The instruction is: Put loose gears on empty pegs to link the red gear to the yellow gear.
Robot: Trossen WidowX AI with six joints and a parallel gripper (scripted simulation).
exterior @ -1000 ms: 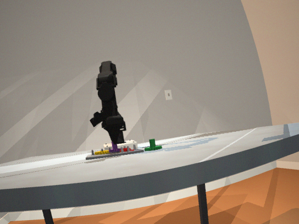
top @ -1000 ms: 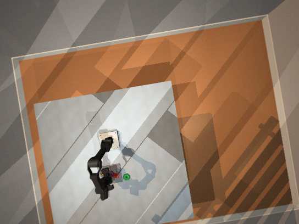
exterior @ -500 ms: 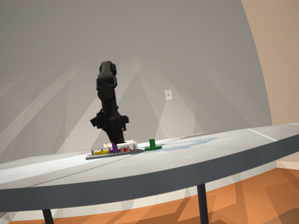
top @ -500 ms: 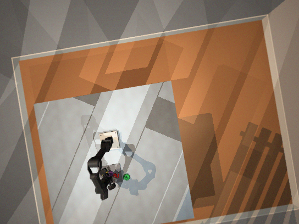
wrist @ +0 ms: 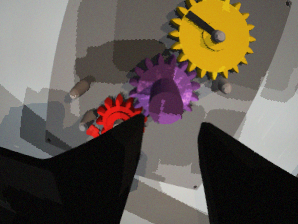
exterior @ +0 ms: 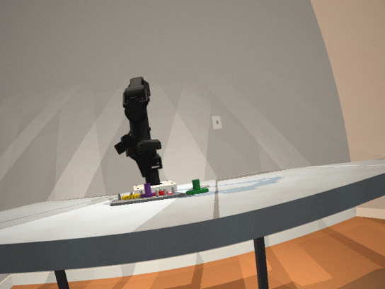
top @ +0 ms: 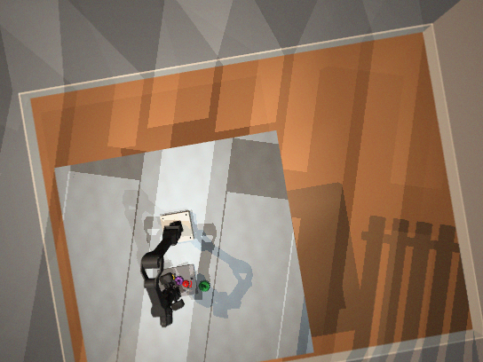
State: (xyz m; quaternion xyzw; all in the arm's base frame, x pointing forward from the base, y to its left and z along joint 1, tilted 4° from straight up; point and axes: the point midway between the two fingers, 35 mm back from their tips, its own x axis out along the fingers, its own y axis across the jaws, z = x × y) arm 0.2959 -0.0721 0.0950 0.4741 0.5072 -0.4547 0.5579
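The grey board (top: 188, 269) (exterior: 141, 202) (wrist: 100, 25) bears the yellow gear (top: 173, 277) (exterior: 131, 196) (wrist: 230, 55) with its black stripe and the red gear (wrist: 117, 109) (top: 186, 282). A purple gear (wrist: 162, 85) (top: 178, 280) (exterior: 147, 191) with a tall knob stands between them; its teeth look adjacent to both, and it looks about level. Its peg is hidden. My gripper (wrist: 172, 127) is open, its fingertips parted beside and just below the purple knob in the wrist view, holding nothing. A green gear (top: 204, 286) (exterior: 196, 190) stands on the table right of the board.
Empty pegs show in the wrist view: one at the left (wrist: 80, 89), another near the red gear (wrist: 86, 123), and one below the yellow gear (wrist: 226, 88). The arm's pale base plate (top: 186, 217) (exterior: 170, 185) is behind the board. The arm covers part of the board from above.
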